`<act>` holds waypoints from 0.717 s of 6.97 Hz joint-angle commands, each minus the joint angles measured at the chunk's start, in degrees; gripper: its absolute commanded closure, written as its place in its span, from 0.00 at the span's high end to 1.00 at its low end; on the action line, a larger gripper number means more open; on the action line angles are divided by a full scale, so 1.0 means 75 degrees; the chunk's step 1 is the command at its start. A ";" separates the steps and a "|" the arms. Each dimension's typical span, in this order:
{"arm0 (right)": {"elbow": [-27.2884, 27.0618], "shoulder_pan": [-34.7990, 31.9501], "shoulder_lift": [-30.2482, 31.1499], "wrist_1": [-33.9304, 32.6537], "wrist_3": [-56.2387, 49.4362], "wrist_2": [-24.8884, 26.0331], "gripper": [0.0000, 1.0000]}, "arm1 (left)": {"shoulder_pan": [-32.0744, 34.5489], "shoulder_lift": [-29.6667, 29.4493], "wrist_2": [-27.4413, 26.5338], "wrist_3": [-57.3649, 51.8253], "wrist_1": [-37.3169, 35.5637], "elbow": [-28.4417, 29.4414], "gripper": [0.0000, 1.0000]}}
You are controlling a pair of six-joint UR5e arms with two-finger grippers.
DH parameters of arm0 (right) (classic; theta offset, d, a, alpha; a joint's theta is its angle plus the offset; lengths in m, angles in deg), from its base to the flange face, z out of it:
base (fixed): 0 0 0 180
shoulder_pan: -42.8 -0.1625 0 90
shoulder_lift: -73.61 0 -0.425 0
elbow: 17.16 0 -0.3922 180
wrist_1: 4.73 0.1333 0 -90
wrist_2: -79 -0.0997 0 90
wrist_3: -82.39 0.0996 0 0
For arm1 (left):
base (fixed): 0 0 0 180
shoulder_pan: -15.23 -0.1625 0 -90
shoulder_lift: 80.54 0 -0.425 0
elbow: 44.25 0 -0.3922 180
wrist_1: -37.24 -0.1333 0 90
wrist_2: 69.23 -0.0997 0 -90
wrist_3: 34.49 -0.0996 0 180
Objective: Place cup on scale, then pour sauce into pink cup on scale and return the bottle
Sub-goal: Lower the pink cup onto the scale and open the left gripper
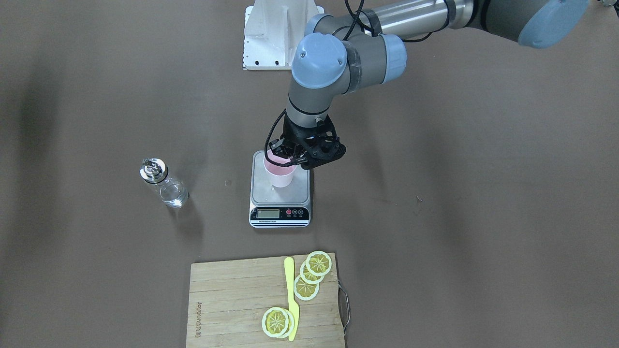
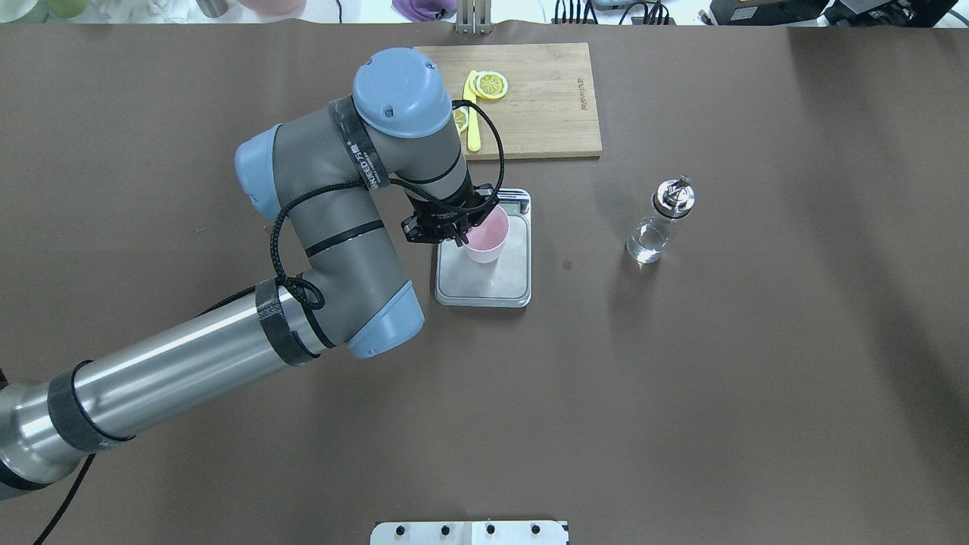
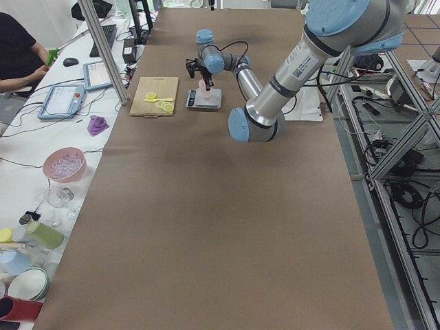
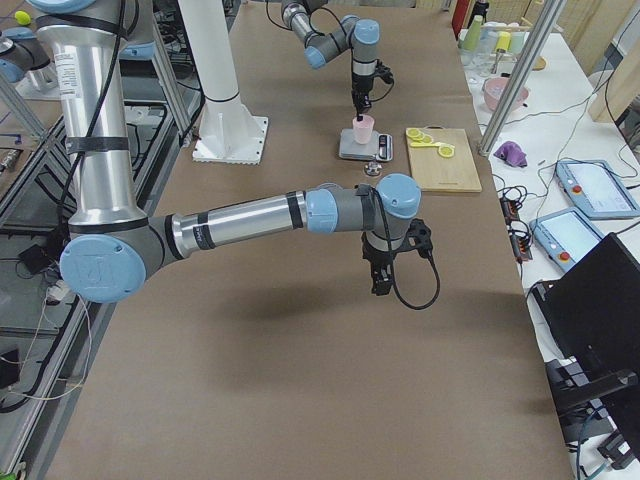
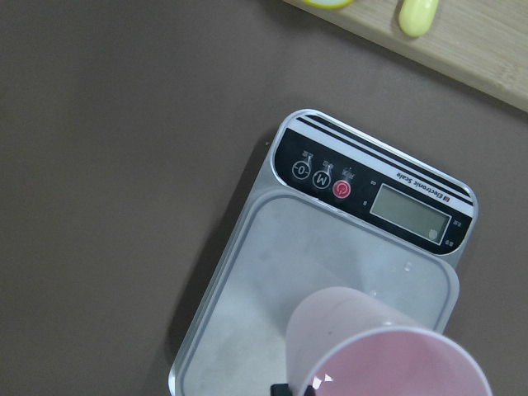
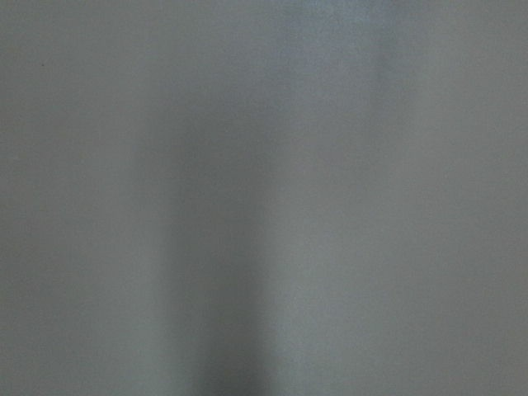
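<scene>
The pale pink cup (image 1: 280, 177) is upright over the silver platform of the scale (image 1: 301, 192), at its robot-side half. My left gripper (image 1: 289, 160) comes down from above and is shut on the cup's rim. The cup (image 2: 486, 241) and scale (image 2: 492, 286) also show in the overhead view, and close up in the left wrist view (image 5: 371, 346). I cannot tell whether the cup's base touches the platform. The clear glass bottle (image 1: 167, 187) with its chrome spout stands alone on the table, well apart from the scale. My right gripper (image 4: 381, 285) hangs over bare table far from everything; I cannot tell its state.
A wooden cutting board (image 1: 232, 299) lies beyond the scale on the operators' side, with lemon slices (image 1: 319, 263) and a yellow knife (image 1: 291, 299) on it. The white robot base plate (image 1: 271, 34) is at the robot's edge. The right wrist view shows only a grey blur.
</scene>
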 commanded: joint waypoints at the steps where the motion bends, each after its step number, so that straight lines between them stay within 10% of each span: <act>1: -0.0050 0.0000 -0.0006 0.0000 0.0000 -0.0007 1.00 | -0.0009 0.0004 0.0003 0.0001 0.0185 0.0120 0.20; 2: -0.0051 0.0000 -0.0006 0.0000 0.0000 -0.0019 1.00 | -0.0009 0.0004 -0.0009 -0.0022 0.0185 0.0120 0.99; 5: -0.0109 -0.0012 -0.0134 0.0000 -0.0012 0.0063 1.00 | 0.0177 0.0120 0.0049 -0.0046 0.0022 -0.0544 0.99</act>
